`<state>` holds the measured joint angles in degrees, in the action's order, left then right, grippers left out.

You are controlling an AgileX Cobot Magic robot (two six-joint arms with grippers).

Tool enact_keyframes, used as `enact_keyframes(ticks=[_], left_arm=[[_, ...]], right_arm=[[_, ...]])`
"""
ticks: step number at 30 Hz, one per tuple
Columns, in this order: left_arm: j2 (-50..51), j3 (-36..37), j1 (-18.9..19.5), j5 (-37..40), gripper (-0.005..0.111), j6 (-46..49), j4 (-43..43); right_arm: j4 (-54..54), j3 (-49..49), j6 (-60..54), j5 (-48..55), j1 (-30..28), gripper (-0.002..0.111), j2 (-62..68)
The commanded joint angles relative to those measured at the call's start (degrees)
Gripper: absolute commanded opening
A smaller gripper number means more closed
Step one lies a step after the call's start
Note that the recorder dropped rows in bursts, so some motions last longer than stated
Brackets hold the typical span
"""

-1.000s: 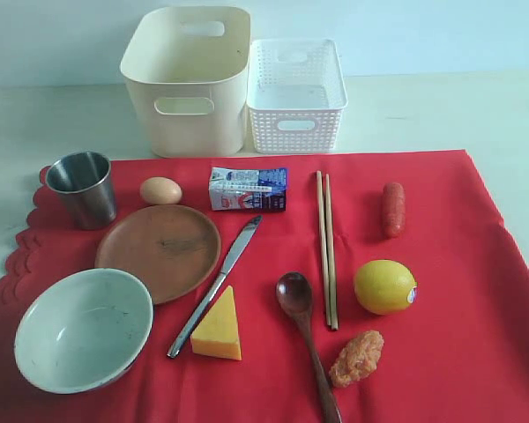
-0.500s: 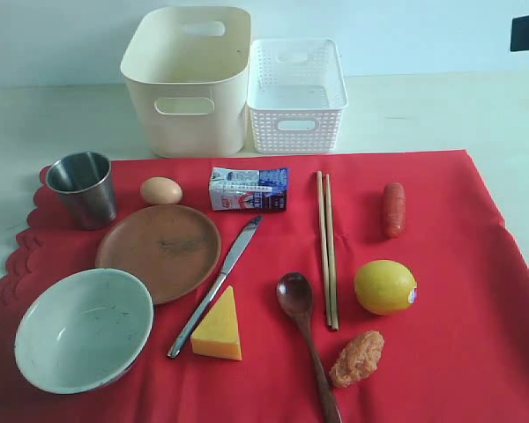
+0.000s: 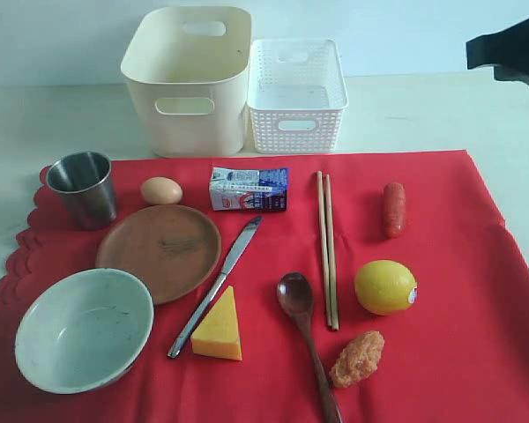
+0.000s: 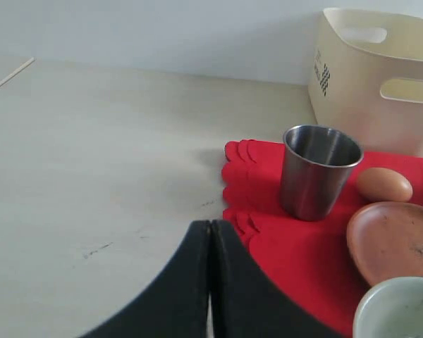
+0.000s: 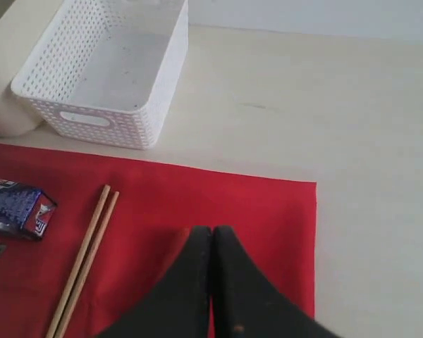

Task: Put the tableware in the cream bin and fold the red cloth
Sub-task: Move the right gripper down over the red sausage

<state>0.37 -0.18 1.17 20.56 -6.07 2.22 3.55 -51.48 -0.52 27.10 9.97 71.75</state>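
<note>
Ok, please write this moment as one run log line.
left hand: shut, empty | right hand: shut, empty | cream bin: nothing seen inside | tableware: all on unfolded red cloth

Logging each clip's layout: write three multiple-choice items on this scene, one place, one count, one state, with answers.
1. The egg lies: A) between the steel cup and the milk carton; B) inside the steel cup; C) on the milk carton.
2. Containers behind the red cloth: A) one; B) two; C) four.
3. The left gripper is: A) open; B) shut on the steel cup; C) shut, empty.
Key: 1 A, flanked by both; 2 B, cream bin and white basket; 3 C, jaws meet, nothing between.
</note>
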Motion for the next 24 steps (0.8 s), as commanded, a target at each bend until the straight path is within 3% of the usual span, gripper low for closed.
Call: enact_keyframes(ticks=[1,6,11,16,24], left_arm=[[-0.37,0.18,-0.01,-0.37,0.000,-0.13,0.18],[-0.37,0.18,-0.01,-0.37,0.000,-0.13,0.18],[-0.37,0.18,-0.01,-0.37,0.000,-0.13,0.18],[-0.37,0.18,-0.01,-0.37,0.000,-0.13,0.18],[-0.37,0.18,-0.01,-0.37,0.000,-0.13,0.18]], right_arm=[[5.97,-2.05,-7.22,1.87,0.07,0.000,3.74],[17.51,-4.61,-19.71,7.13,0.07,0.007,9.40],[18.53,-6.11,-20.90,10.16,0.07,0.020,13.83],[18.41,-7.01,-20.99,10.64,0.07,0.041,20.18],[18.41,-11.72,-20.87,10.23,0.07,0.043,28.63]])
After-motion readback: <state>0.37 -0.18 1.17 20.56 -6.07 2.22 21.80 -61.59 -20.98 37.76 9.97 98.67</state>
